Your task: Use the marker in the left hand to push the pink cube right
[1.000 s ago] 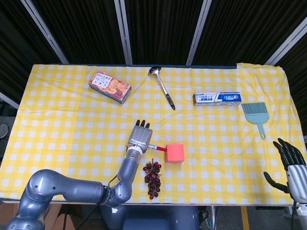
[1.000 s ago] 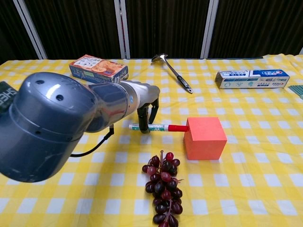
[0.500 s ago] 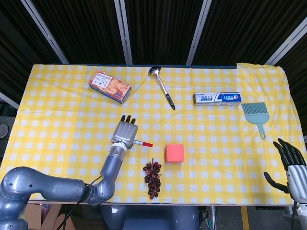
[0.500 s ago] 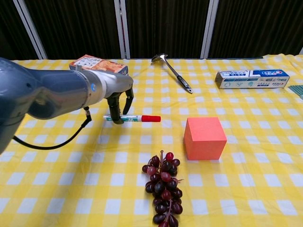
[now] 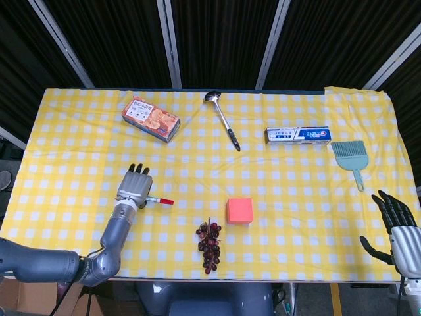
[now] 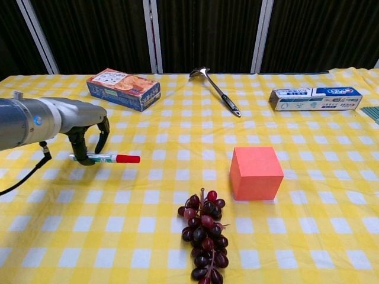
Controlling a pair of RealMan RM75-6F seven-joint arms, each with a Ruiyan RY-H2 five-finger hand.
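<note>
The pink cube (image 5: 239,210) (image 6: 256,173) stands on the yellow checked cloth, a little right of centre and near the front edge. My left hand (image 5: 133,187) (image 6: 87,137) is well to the left of it and holds a marker (image 5: 158,200) (image 6: 104,157) level, with its red cap pointing right toward the cube. A wide gap of cloth lies between the cap and the cube. My right hand (image 5: 396,227) shows at the lower right corner of the head view, over the table's front right corner, fingers spread and holding nothing.
A bunch of dark grapes (image 5: 209,245) (image 6: 205,231) lies just front-left of the cube. Further back are a snack box (image 5: 150,119) (image 6: 123,89), a metal spoon (image 5: 222,120) (image 6: 217,90), a toothpaste box (image 5: 298,135) (image 6: 315,98) and a blue brush (image 5: 350,160).
My left hand has drawn the marker away to the left, from its cap touching the cube's left face to far from it. The cube has stayed where it was.
</note>
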